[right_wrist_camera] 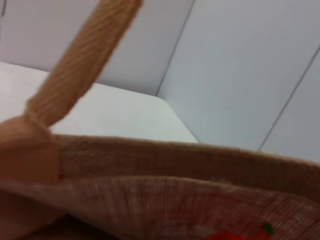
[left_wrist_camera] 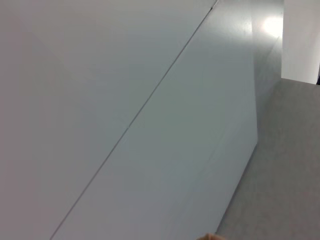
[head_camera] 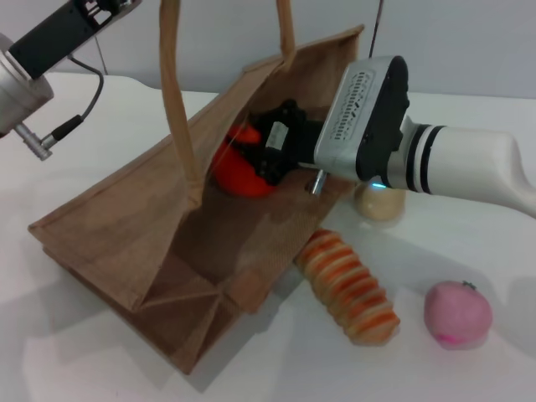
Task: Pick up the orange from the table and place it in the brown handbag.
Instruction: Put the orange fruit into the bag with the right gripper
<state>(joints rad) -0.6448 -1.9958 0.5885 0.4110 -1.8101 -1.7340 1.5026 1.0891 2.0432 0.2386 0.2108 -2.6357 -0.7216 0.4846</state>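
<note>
The brown handbag (head_camera: 126,226) stands tilted on the white table (head_camera: 75,352) with its mouth open toward the right. Its two handles (head_camera: 180,109) rise out of the top of the head view. My right gripper (head_camera: 266,155) is inside the bag's mouth, shut on the orange (head_camera: 236,174). In the right wrist view, the bag's rim (right_wrist_camera: 190,160), one handle (right_wrist_camera: 80,65) and a sliver of the orange (right_wrist_camera: 230,236) show. My left arm (head_camera: 50,42) is high at the back left; its gripper is out of view. The left wrist view shows only a wall.
An orange-and-cream striped bread roll (head_camera: 350,287) lies right of the bag's front. A pink round fruit (head_camera: 456,314) lies further right. A small beige object (head_camera: 378,203) sits under my right wrist.
</note>
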